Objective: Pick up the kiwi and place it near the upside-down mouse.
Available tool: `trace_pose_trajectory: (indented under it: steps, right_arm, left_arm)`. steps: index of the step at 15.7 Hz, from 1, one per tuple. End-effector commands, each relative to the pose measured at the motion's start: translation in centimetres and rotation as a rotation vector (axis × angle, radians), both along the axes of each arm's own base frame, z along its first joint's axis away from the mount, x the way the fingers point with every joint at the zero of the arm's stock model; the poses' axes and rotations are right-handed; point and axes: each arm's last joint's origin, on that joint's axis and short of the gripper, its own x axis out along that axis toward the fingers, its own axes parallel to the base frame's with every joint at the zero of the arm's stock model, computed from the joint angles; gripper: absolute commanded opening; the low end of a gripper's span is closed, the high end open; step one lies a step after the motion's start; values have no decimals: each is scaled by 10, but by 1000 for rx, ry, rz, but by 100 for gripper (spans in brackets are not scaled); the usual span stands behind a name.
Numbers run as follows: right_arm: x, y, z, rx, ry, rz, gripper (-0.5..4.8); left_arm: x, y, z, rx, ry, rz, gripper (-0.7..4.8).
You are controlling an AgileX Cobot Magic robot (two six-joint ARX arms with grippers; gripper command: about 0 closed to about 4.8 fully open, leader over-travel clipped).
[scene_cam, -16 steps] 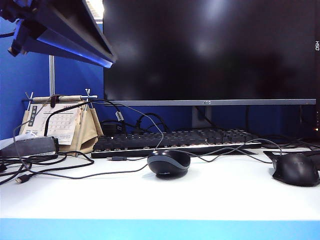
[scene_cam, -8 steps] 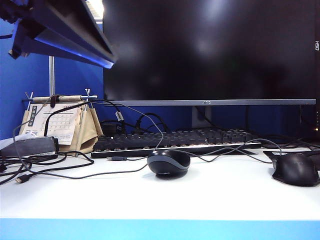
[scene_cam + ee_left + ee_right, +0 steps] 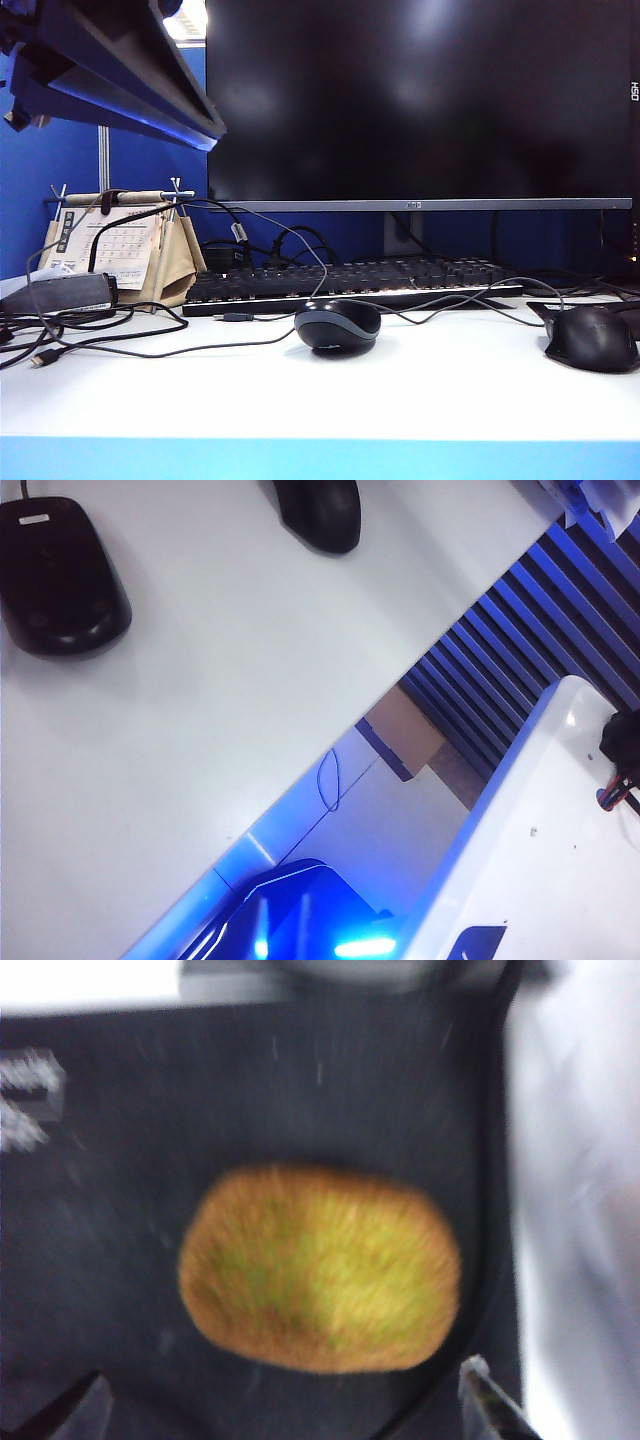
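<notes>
The right gripper (image 3: 285, 1400) hangs over the kiwi (image 3: 320, 1268), fingers (image 3: 485, 1400) spread wide, holding nothing. The left gripper's fingers are shut above the bench. The upside-down mouse (image 3: 337, 325) sits mid-bench (image 3: 420, 390).

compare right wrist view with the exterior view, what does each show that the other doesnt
Only the right wrist view: the kiwi lying on a dark surface, with the right gripper open, its fingertips on either side of the kiwi, not touching it.

Only the exterior view: the monitor, keyboard, calendar, the upside-down mouse, the black mouse and part of an arm at upper left.

Shared: only the white table. The left gripper shows only in the exterior view.
</notes>
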Motion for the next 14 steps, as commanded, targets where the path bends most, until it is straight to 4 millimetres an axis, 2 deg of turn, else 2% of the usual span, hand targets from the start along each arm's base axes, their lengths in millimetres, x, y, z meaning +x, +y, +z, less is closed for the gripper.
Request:
trace_pose_trajectory:
  steps: [1, 6, 14]
  right_arm:
    - [6, -2, -15, 2, 28, -2, 479]
    - [15, -5, -31, -10, 19, 11, 479]
    - [23, -13, -33, -59, -65, -5, 479]
  left_arm:
    - [0, 0, 2, -14, -9, -7, 57]
    - [0, -1, 3, -16, -16, -4, 57]
    - [0, -1, 3, -37, 31, 4, 57]
